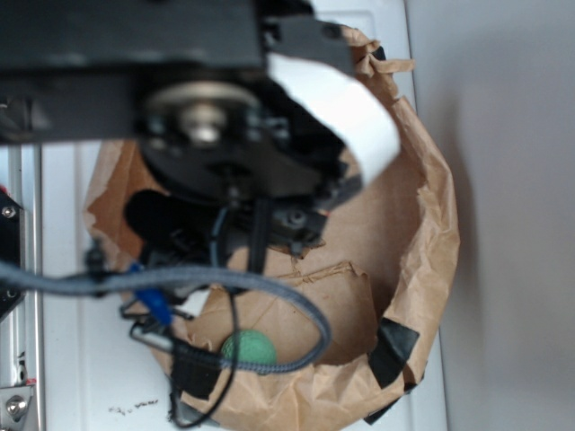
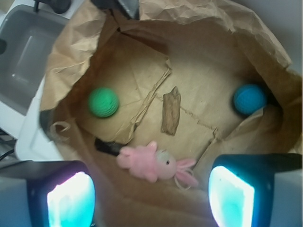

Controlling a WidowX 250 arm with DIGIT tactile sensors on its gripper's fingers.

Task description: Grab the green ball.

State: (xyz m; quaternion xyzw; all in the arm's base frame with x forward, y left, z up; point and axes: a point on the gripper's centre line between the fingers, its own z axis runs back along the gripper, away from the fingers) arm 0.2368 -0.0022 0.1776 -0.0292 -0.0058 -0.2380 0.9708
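In the exterior view the black robot arm (image 1: 216, 135) fills the upper left, blurred and close to the lens, with a grey braided cable (image 1: 269, 292) looping down from it. Below lies a crumpled brown paper bag (image 1: 422, 233) with its rim rolled down, standing on a white worktop (image 1: 81, 377). The small round green ball (image 1: 250, 349) sits on the bag's floor near the bottom edge of the picture, partly hidden behind the cable. Strips of black tape hold the bag's rim. The pincer itself cannot be made out here.

In the wrist view the pincer (image 2: 151, 194) is spread wide — its two glowing cyan-white fingers (image 2: 71, 201) stand apart at the lower corners, with nothing between them. The green ball (image 2: 103, 102) lies on the bag's paper floor at the left; being round, it has no long axis or heading to tell. A blue ball of like size (image 2: 249, 99) rests at the far right against the bag wall (image 2: 71, 56), well apart from the green one. Between them lies a small brown piece of wood (image 2: 171, 109), its length running roughly near to far. A pink plush bunny (image 2: 154, 163) lies on its side nearer the pincer, ears to the right. A grey tray (image 2: 23, 61) shows outside the bag, upper left.
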